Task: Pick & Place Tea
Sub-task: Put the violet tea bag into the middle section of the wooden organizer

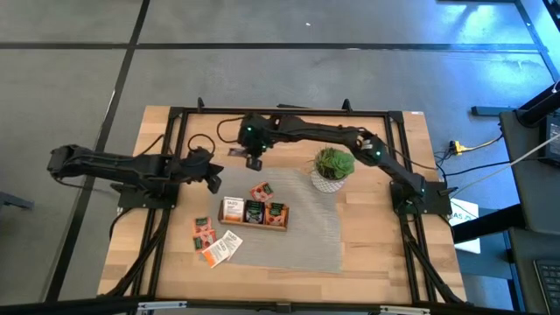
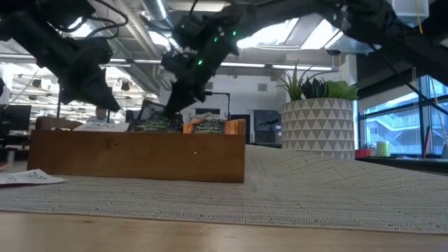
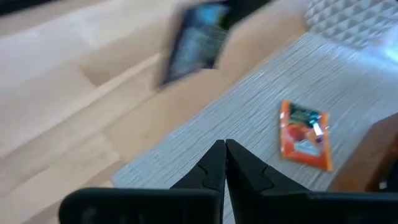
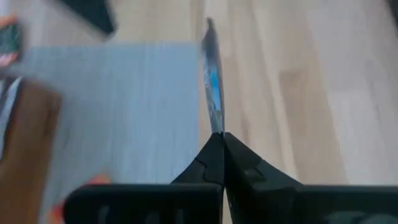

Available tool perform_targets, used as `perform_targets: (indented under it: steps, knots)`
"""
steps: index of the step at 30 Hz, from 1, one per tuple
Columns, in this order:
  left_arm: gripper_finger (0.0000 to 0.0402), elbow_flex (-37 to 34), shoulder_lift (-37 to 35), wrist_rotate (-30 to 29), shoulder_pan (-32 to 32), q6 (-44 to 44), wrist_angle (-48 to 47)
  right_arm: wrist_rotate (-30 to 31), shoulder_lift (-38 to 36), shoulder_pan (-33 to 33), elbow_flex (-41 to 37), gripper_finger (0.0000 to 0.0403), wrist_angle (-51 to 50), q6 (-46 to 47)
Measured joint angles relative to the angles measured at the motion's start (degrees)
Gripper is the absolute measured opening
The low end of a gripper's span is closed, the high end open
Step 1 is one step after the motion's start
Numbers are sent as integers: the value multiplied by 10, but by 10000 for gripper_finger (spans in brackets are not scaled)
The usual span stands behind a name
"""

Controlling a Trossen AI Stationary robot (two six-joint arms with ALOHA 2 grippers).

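My right gripper reaches over the mat's far left corner and is shut on a dark tea sachet, which shows edge-on in the right wrist view and blurred in the left wrist view. My left gripper hovers shut at the mat's left edge, holding nothing. A red-orange sachet lies flat on the grey mat. The wooden tray holds upright sachets. Further sachets lie flat at the mat's near left. My right gripper pinches one edge of the dark sachet between its two fingertips. The fingers slant down from the far right. The sachet sticks out beyond the fingertips, edge-on in the right wrist view and clear of the table.
A potted plant in a white patterned pot stands on the mat's far right corner, beside the right arm. The grey mat has bare room to the right of the tray. Bare wood lies along the table's near and right sides.
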Motion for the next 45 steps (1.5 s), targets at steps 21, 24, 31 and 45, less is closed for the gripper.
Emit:
perform_targets:
  steps: [21,24,31,45]
  knots:
    - [13,1,-22,-39,-84,5,14,124,-227,170,-257,1,32,119]
    - [12,1,-22,-60,-97,5,24,155,-307,193,-367,2,180,167]
    - [8,1,-22,-80,-108,5,52,168,-390,250,-569,3,515,235]
    - [8,1,50,-48,-162,172,323,174,-395,268,-743,4,874,215]
